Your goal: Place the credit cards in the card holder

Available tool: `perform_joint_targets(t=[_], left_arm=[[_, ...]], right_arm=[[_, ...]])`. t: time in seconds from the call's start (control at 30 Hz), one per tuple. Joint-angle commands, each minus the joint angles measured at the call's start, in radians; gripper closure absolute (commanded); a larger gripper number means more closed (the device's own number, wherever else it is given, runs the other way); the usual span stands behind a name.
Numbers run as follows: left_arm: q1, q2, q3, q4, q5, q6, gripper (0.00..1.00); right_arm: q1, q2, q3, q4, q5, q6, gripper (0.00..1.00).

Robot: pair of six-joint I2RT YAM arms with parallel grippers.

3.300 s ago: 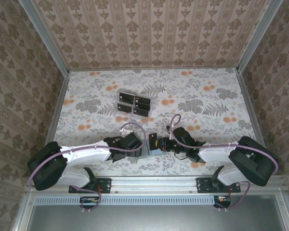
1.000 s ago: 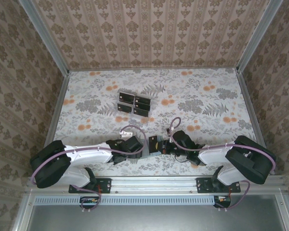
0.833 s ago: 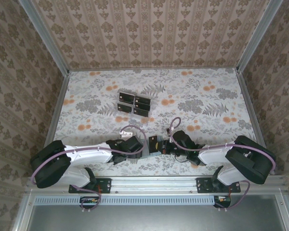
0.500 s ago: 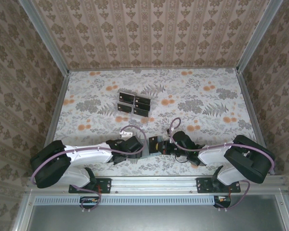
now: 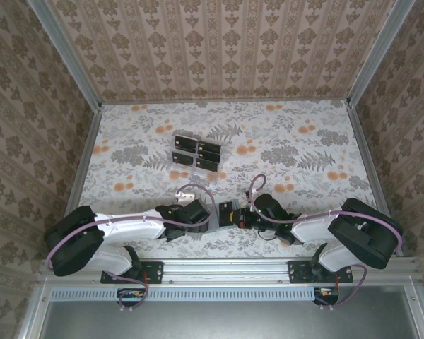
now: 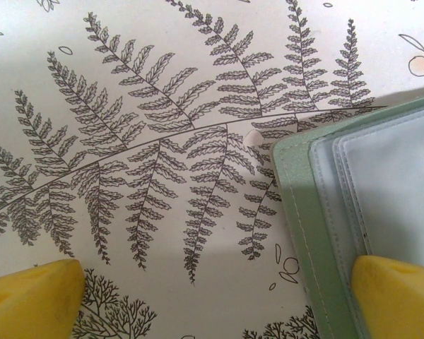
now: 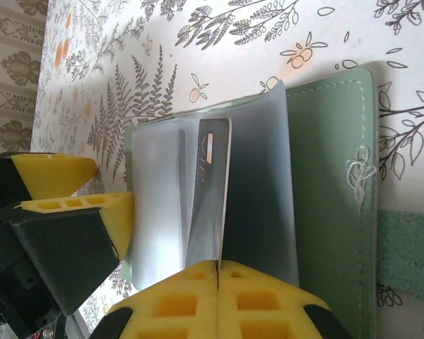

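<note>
The credit card (image 7: 210,191) at the card holder (image 7: 325,176).
Top: holder (image 5: 216,222) at your counter's (image 5: 304,141) front edge. Left wrist: left gripper (image 6: 215,296), jaws released over its corner. Right wrist: right gripper (image 7: 218,265), jaws grasping the card edge-on, long axis straight ahead; marking unreadable.

Both arms are reaching low and inward from their bases, forearms lying nearly level, so the wrists are almost meeting midway between them. The left arm (image 5: 127,224) is stretching rightward, and the left gripper (image 6: 212,304) is standing spread wide, its yellow fingertips (image 6: 35,300) pointing down close to the surface. The right arm (image 5: 318,224) is stretching leftward, and the right gripper (image 7: 218,267) is pinching a thin card (image 7: 210,191) edge-on between pressed-together fingers. The two grippers are facing each other, seemingly just short of touching, though the overhead view is too small to be sure.
</note>
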Motion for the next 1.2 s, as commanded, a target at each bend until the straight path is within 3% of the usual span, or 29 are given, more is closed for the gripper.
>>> perform_joint_targets(t=[0.0, 0.6, 0.77, 1.17], left_arm=[[-0.011, 0.010, -0.025, -0.067, -0.003, -0.015, 0.00], [-0.015, 0.012, -0.024, -0.075, -0.006, -0.019, 0.00], [-0.013, -0.003, 0.001, -0.149, -0.046, -0.013, 0.00], [-0.007, 0.032, 0.018, -0.185, -0.059, -0.021, 0.00]], right_arm=[[-0.006, -0.005, -0.021, -0.029, 0.002, -0.033, 1.00], [-0.006, 0.077, -0.016, 0.049, -0.042, -0.030, 1.00], [-0.006, 0.093, -0.019, 0.069, -0.049, -0.021, 1.00], [-0.006, 0.064, -0.028, 0.047, -0.010, -0.007, 1.00]])
